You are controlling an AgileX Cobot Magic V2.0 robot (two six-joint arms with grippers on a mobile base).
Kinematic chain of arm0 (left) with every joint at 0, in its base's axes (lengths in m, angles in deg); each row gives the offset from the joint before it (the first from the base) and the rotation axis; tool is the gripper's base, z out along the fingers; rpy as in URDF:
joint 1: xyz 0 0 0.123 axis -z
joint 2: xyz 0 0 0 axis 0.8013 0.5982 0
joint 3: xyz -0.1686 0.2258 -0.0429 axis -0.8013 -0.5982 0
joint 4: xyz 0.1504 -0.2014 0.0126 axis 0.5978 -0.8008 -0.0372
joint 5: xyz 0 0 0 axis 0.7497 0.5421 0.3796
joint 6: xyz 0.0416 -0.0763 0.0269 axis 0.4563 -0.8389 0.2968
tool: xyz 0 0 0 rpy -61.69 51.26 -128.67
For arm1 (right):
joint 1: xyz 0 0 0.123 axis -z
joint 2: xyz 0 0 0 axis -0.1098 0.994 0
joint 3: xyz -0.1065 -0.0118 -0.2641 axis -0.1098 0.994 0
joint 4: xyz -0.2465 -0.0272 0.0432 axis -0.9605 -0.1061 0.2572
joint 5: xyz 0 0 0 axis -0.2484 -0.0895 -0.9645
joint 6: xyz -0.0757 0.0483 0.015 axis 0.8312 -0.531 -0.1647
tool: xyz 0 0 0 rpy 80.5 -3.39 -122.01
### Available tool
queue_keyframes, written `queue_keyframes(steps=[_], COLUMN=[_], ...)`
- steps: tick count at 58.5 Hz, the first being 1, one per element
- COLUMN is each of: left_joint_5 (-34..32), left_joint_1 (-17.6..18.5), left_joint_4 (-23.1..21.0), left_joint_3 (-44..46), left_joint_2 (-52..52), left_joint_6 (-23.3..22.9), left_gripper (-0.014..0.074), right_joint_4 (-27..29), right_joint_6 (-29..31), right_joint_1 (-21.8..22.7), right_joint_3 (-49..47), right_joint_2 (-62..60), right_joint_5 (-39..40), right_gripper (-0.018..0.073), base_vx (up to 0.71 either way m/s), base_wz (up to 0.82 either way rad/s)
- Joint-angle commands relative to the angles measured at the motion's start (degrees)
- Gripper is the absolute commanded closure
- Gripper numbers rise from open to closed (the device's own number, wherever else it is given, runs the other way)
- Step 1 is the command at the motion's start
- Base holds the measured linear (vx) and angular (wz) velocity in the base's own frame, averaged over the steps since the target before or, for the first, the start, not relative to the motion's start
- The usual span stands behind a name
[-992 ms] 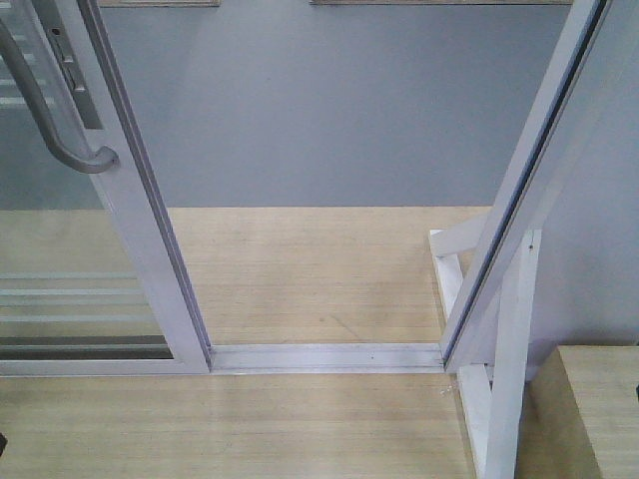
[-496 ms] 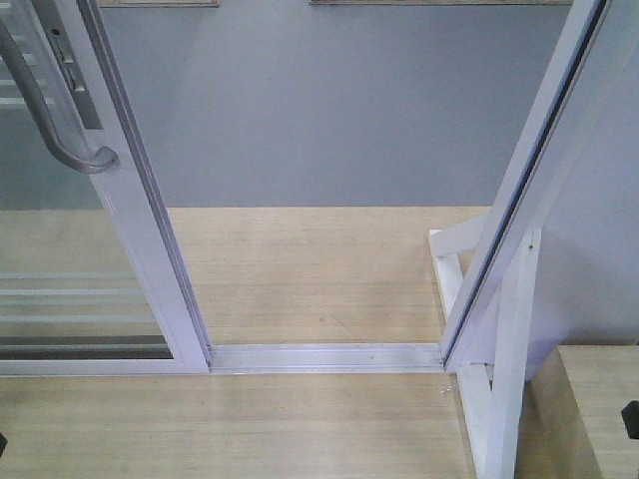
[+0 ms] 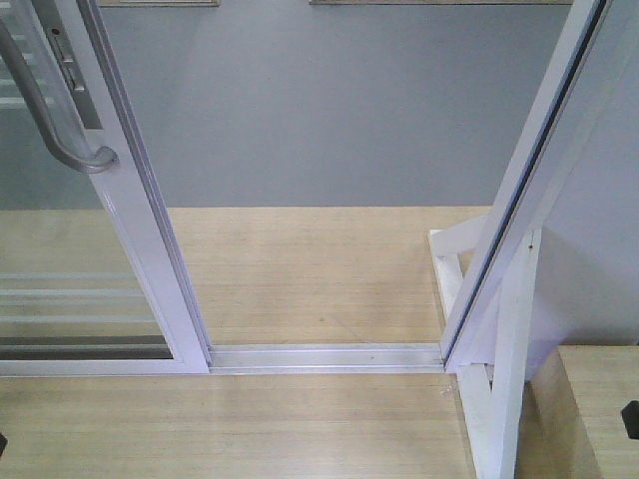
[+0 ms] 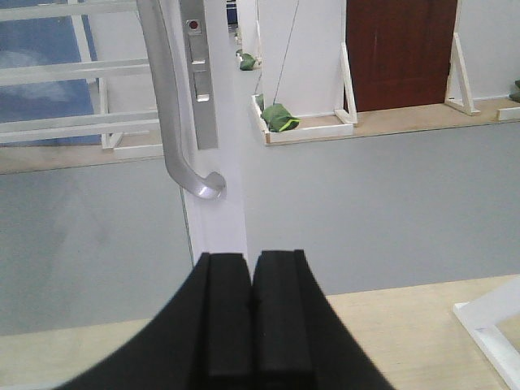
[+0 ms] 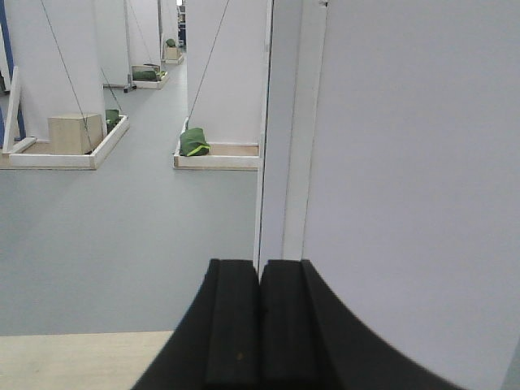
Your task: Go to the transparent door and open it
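Observation:
The transparent door [image 3: 60,289] stands at the left of the front view, its white stile [image 3: 140,230] carrying the curved grey handle [image 3: 50,120]. Between that stile and the white jamb [image 3: 529,170] on the right is a wide gap. In the left wrist view my left gripper [image 4: 252,260] is shut on nothing, just below the handle [image 4: 166,106] and in front of the stile [image 4: 223,122]. My right gripper [image 5: 260,266] is also shut and empty. It points at the jamb [image 5: 292,122] beside a plain white panel [image 5: 414,187].
A metal floor track [image 3: 324,356] crosses the wooden threshold, with grey floor [image 3: 329,110] beyond it. A white brace frame [image 3: 499,379] and a wooden box [image 3: 599,409] stand at the lower right. Farther off are white partitions, green sandbags [image 4: 280,118] and a brown door [image 4: 398,49].
The door and the frame have stayed where they were. A small black part at the right edge of the front view has dropped slightly lower.

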Motion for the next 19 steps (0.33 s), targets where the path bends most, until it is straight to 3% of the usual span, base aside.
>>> queue_keyframes(steps=[1,19], left_joint_5=[-4.8,-4.8], left_joint_1=[0.3,0.3], left_joint_4=[-0.3,-0.3], left_joint_3=[-0.5,-0.5], left_joint_2=[0.4,0.4], left_joint_6=[-0.2,-0.2], left_gripper=[0.0602,0.0602], right_joint_4=[-0.3,-0.3], right_joint_6=[0.0,0.0], right_joint_1=[0.3,0.3], right_joint_3=[0.2,0.2], right_joint_2=[-1.0,-1.0], right_joint_5=[4.5,4.4], right_gripper=[0.0566,0.0566], base_vx=[0.00,0.00], base_wz=[0.00,0.00])
